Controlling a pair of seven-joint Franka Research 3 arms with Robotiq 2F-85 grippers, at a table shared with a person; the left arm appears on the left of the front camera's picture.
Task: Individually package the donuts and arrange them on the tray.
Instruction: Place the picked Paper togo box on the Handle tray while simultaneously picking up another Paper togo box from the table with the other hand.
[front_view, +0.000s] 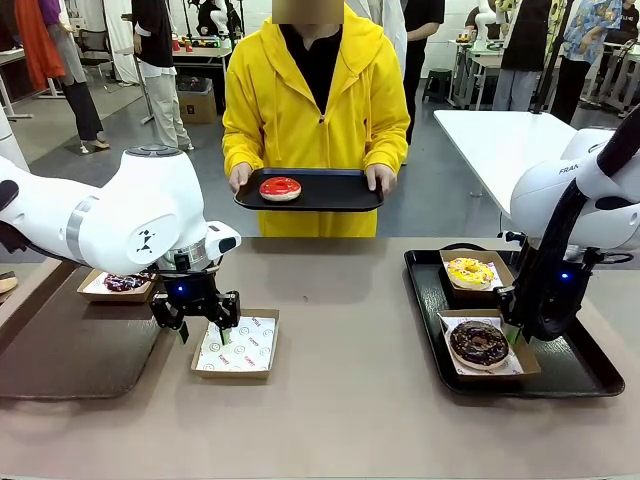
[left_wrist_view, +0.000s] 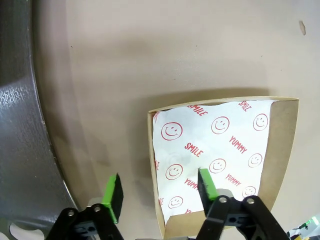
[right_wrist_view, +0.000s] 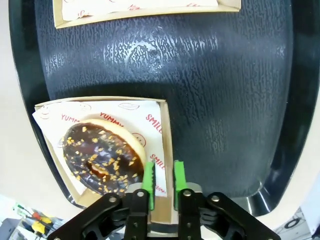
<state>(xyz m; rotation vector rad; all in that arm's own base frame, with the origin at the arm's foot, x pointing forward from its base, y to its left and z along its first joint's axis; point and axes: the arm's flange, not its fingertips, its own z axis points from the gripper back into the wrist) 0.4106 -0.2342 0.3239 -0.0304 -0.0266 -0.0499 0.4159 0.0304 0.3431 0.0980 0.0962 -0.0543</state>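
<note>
1. Donuts: the yellow donut (front_view: 470, 271) and the sprinkled chocolate donut (front_view: 479, 342) each sit in a paper-lined box on the black tray (front_view: 580, 372) at 3 o'clock on the bench (front_view: 350, 400). Those two look done.
2. The red donut (front_view: 280, 188) is unboxed, lying on a second tray (front_view: 330, 190) that the person (front_view: 315, 110) holds with both hands at 12 o'clock, past the far edge of the bench.
3. The dark donut (front_view: 125, 282) sits in a box at 9 o'clock, mostly hidden behind the left arm and off the black tray. Judgement: boxed, already on the left-hand tray.
4. An empty box (left_wrist_view: 220, 160) with smiley-print liner lies at 7 o'clock. Likely meant for the red donut.
5. Left pincer (left_wrist_view: 157, 192): partly open, holding nothing. One finger is over the liner, the other outside the box's left wall, so it straddles that wall.
6. Right pincer (right_wrist_view: 163, 182): jaws a narrow gap apart at the wall of the sprinkled donut's box (right_wrist_view: 166, 150). It is not gripping the wall.
7. Remaining, by my read: box the red donut, then move its box to a tray.
8. Bench: matte beige top, with a dark tray (front_view: 70, 350) at 8 o'clock.
9. Room: open lab floor, white tables and other people well behind.
</note>
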